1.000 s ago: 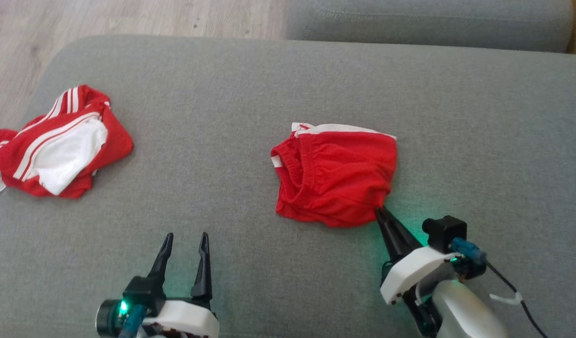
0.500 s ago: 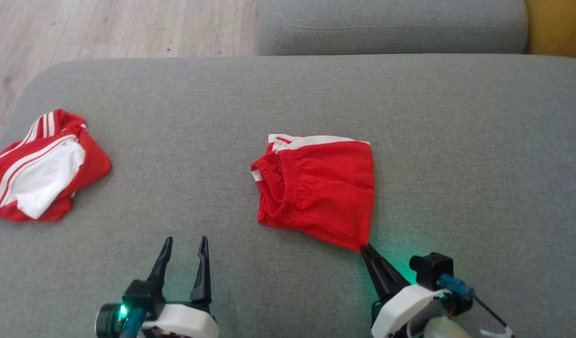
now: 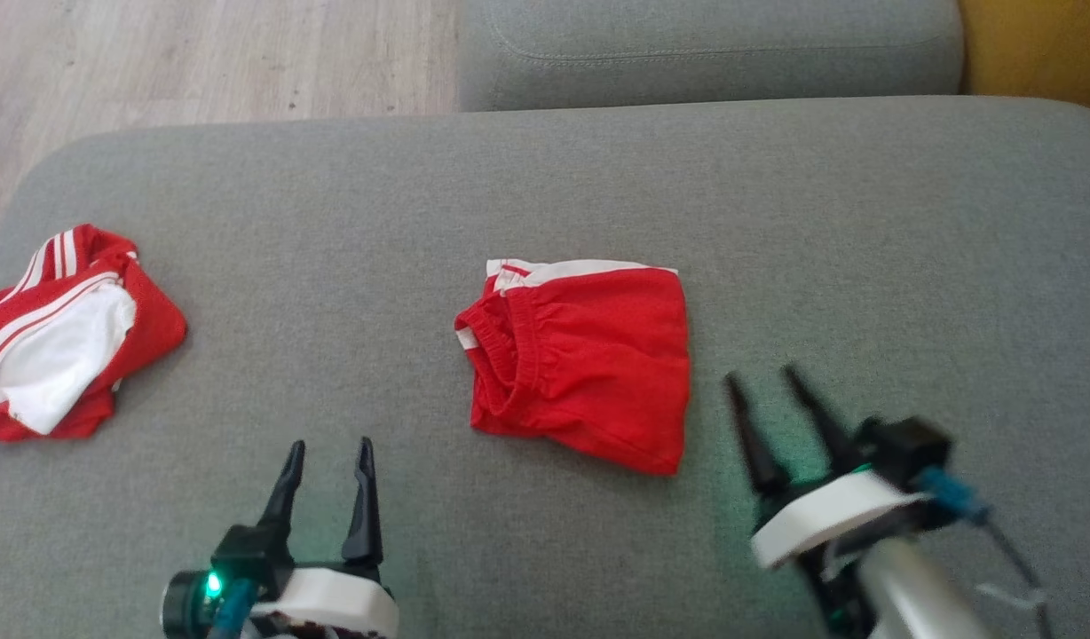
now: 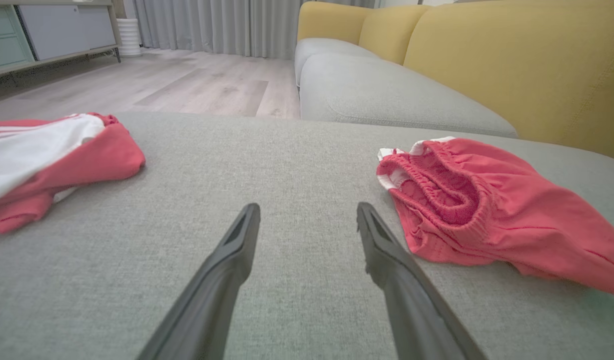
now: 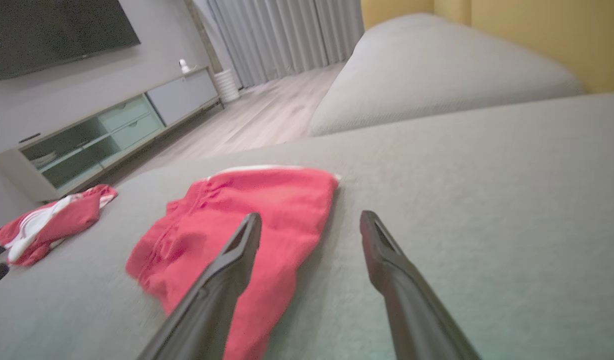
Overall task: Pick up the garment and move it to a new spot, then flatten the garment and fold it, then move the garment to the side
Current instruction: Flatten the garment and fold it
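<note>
Grey woven upholstery forms the working surface: a broad seat cushion (image 3: 864, 266) on which both garments are laid. Beyond its far edge, a second grey cushion (image 3: 705, 44) and a wooden floor (image 3: 199, 53) are seen. A yellow backrest (image 4: 512, 60) is visible in the left wrist view. A low media cabinet (image 5: 112, 130), a dark television (image 5: 52, 30) and grey curtains (image 5: 287, 35) are visible in the right wrist view.

The red shorts (image 3: 580, 355) are located near the centre of the seat cushion. They are folded into a compact, roughly square packet and lie flat. The elastic waistband is turned toward the robot's left, and a white trim runs along the far edge.

A second red garment (image 3: 57, 364), marked with white stripes and a white lining, is bunched at the left end of the cushion, well apart from the shorts.

The left pincer (image 3: 329, 444) is held over bare upholstery at the lower left of the head view. Its fingers are spread and nothing is held between them. The shorts lie to its right, near but not touching.

The right pincer (image 3: 761, 374) is rendered with blur. Its fingers are spread and empty. It is positioned just beside the right edge of the shorts, and a strip of bare cushion is seen between the two in the head view.
</note>
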